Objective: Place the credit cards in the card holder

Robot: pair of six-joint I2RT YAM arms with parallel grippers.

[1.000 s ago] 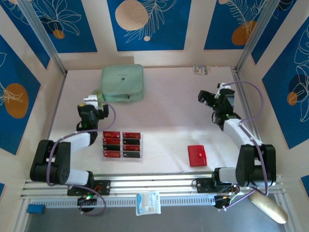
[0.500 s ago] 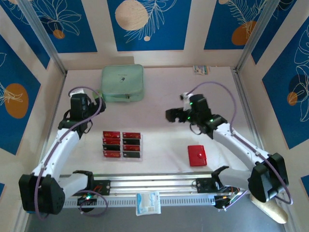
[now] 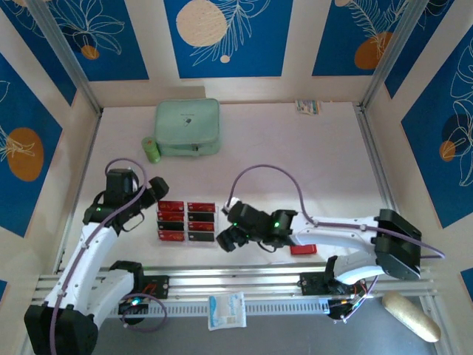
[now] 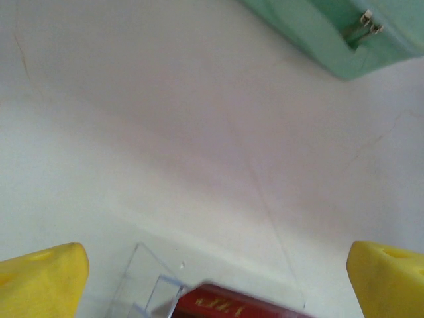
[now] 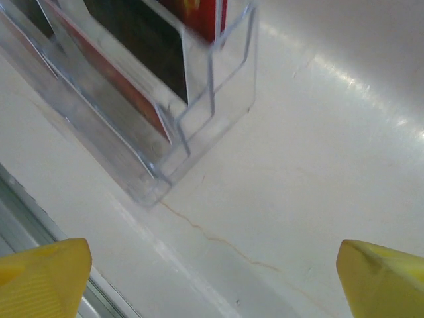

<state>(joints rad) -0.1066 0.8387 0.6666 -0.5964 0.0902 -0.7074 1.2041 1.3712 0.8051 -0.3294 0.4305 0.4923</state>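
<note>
Right gripper (image 3: 225,238) wide open and empty, at the near right corner of the cards (image 3: 186,220).

They sit in a clear rack (image 5: 199,112), two columns, long sides running left-right, just left of the right gripper; left gripper (image 3: 154,189), also spread wide and empty, hangs at their far left corner. Holder (image 3: 304,250) lies under the right arm, back toward its base. Gilt lettering on the top card (image 4: 228,306) is too blurred to read.
</note>
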